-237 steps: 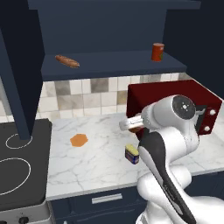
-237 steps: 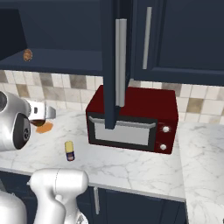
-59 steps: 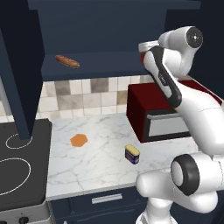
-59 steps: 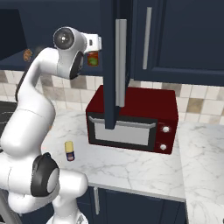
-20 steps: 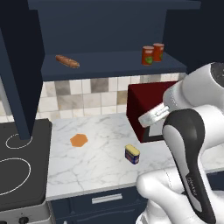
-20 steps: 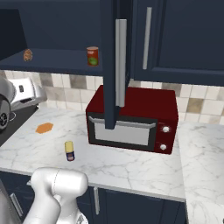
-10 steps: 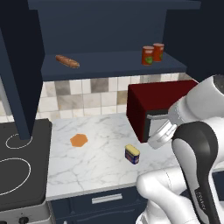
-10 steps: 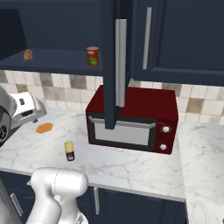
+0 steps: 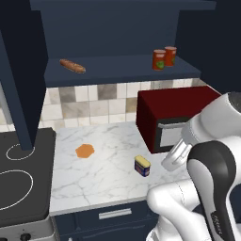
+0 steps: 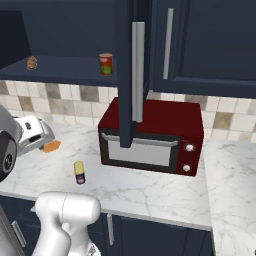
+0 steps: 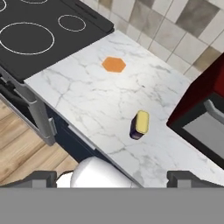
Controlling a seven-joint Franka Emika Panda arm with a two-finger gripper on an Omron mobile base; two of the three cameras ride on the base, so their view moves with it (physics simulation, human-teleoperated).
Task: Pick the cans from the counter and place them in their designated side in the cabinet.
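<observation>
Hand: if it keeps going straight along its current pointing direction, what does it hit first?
Judging by the hand view, the open hand looks down at the white marble counter, roughly toward the squat yellow tin with dark blue-purple sides. It would probably meet that tin or the marble beside it first; depth is unclear.

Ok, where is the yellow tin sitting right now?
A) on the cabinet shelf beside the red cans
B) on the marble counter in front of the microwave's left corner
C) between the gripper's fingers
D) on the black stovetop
B: the yellow tin stands on the counter near the microwave, while two red cans are on the cabinet shelf.
</observation>
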